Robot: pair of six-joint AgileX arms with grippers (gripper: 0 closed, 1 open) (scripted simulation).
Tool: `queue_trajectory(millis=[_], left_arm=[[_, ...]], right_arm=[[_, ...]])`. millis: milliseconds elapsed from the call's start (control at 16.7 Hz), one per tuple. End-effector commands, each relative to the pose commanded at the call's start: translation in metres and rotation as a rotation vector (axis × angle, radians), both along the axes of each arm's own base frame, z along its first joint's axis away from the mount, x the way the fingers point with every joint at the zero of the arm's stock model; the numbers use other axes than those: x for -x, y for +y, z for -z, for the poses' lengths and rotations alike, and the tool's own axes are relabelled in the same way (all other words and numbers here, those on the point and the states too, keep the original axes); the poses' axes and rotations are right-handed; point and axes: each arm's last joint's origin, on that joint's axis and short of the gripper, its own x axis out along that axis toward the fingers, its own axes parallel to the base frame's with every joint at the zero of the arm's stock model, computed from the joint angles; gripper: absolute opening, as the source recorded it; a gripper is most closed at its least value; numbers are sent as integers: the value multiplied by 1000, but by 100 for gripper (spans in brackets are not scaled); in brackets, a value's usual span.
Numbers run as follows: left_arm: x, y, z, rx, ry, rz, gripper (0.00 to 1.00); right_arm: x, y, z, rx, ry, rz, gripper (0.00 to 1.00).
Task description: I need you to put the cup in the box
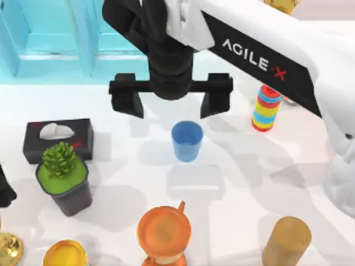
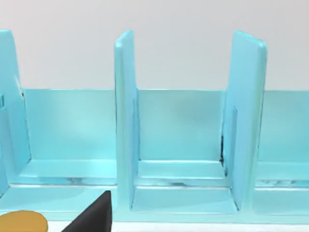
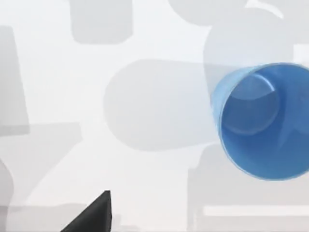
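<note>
Here the right gripper [image 1: 170, 102] hangs above the table with its black fingers [image 1: 127, 100] spread wide and nothing between them. At its 6 o'clock, the blue cup [image 1: 186, 141] stands upright on the white table [image 1: 238, 166], apart from the fingers. The light blue box [image 1: 61, 39], with its upright dividers, lies at 11 o'clock. An orange mug [image 1: 164, 230] sits at the cup's 6 o'clock.

The cup [image 1: 187, 141] presents smooth matt blue plastic, the box [image 2: 183, 145] glossy turquoise plastic with soft reflections, the desk [image 1: 238, 166] a smooth matt white surface, the orange mug [image 1: 164, 230] an opaque glossy finish, and the right gripper [image 1: 171, 102] matt black.
</note>
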Motion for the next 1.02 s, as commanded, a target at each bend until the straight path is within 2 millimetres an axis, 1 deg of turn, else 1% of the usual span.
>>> queue_trajectory(millis=[300,420,540,840,960,1020], left_arm=[[0,0,0,0,0,0,100],[0,0,0,0,0,0,100],[0,0,0,0,0,0,100],[0,0,0,0,0,0,100],[0,0,0,0,0,0,100],[0,0,0,0,0,0,100]], right_arm=[[-2,-2,1,0,1,4,100],[-3,-1,6,2,2,1,100],[-6,1,22,5,3,0,100],[-19,2,84,-4,-6,0,100],[-20,0,97,0,0,0,100],[-20,0,98,0,0,0,100]])
